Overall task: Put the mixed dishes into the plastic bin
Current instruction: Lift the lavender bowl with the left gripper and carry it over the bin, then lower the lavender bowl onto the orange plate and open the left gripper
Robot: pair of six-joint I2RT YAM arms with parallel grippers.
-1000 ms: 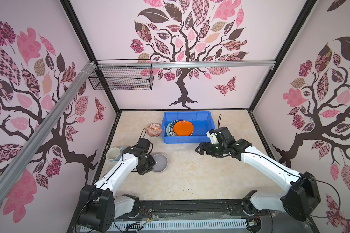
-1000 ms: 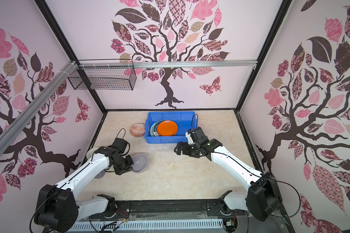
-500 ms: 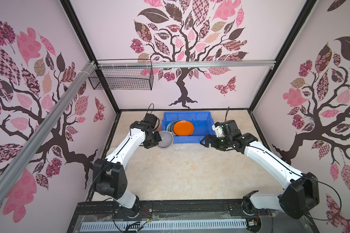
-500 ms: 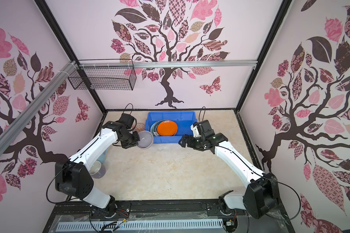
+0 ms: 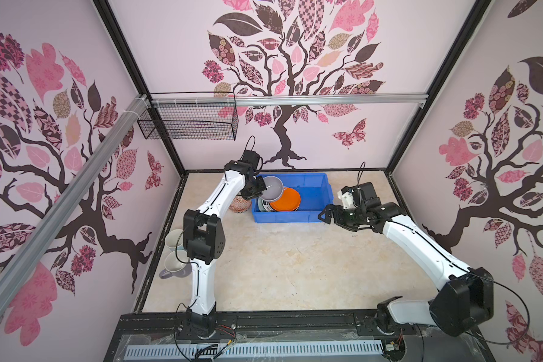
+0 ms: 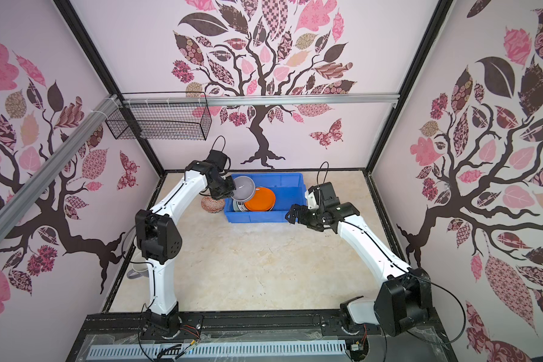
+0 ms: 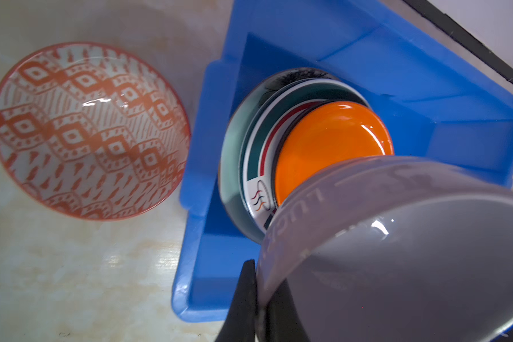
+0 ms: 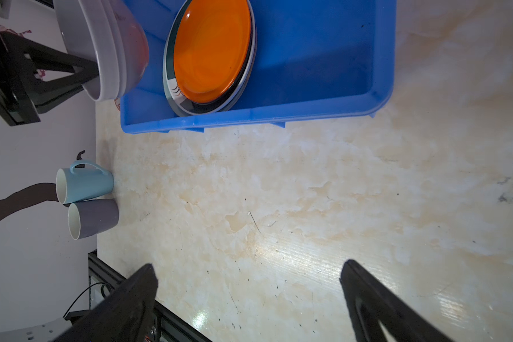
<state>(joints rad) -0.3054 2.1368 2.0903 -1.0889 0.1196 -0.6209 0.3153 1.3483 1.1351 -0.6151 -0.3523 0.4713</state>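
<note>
L gripper (image 5: 261, 190) has carried lavender bowl (image 5: 273, 192) up over left end of blue bin (image 5: 286, 218), jaws clamped on bowl rim. Bin holds plate stack (image 5: 285, 200), orange face topmost. R gripper (image 5: 324, 215) jaws spread wide, empty, beside bin.

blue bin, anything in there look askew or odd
The plates are not flat: they seem to lean in a staggered stack against the left end of the blue bin, top one orange side out. Nothing looks spilled or broken.
</note>
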